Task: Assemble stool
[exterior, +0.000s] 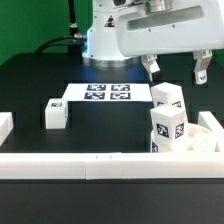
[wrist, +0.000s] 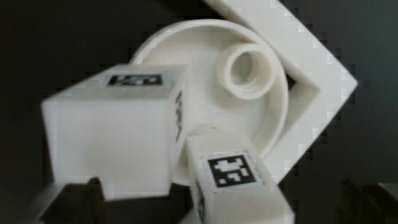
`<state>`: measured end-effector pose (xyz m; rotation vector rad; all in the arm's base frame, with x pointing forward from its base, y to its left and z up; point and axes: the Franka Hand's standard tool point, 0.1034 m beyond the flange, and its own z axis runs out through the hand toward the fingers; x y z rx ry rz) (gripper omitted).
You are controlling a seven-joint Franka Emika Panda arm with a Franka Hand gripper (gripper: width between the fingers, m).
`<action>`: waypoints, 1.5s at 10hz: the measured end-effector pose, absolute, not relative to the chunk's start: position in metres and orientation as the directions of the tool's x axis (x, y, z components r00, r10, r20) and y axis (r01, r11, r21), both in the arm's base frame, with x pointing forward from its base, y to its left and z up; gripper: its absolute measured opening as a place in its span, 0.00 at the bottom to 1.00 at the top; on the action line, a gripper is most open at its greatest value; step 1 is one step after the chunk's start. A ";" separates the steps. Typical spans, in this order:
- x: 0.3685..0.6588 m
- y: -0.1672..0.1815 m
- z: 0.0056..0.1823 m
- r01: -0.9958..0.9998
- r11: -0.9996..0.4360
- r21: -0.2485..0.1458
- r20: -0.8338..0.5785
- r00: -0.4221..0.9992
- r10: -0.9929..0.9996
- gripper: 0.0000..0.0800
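The round white seat [exterior: 207, 133] lies at the exterior view's right, pushed into a corner of the white rails. In the wrist view the seat [wrist: 214, 50] shows a round recess. Two blocky white legs with tags stand upright on it: a farther leg [exterior: 167, 98] and a nearer leg [exterior: 168, 128]. Both show in the wrist view, one leg [wrist: 111, 130] large and the other leg [wrist: 228, 172] beside it. A third leg [exterior: 55, 113] lies alone at the exterior view's left. My gripper [exterior: 176, 70] hangs open and empty above the two legs, and in the wrist view the gripper [wrist: 217, 206] straddles them.
The marker board [exterior: 105, 93] lies flat in the middle, in front of the robot base. A long white rail [exterior: 90, 162] runs along the front, with a short rail piece [exterior: 5, 126] at the left. A rail corner [wrist: 306, 52] hugs the seat.
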<state>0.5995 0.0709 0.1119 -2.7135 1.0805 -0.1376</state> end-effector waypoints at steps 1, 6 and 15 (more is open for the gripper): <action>0.599 0.070 0.111 -0.516 -0.830 -0.210 0.054 0.842 -0.537 0.81; 0.595 0.068 0.107 0.094 -0.991 -0.095 0.157 0.984 0.079 0.81; 0.579 0.075 0.092 0.389 -0.920 -0.051 -0.051 0.919 0.391 0.81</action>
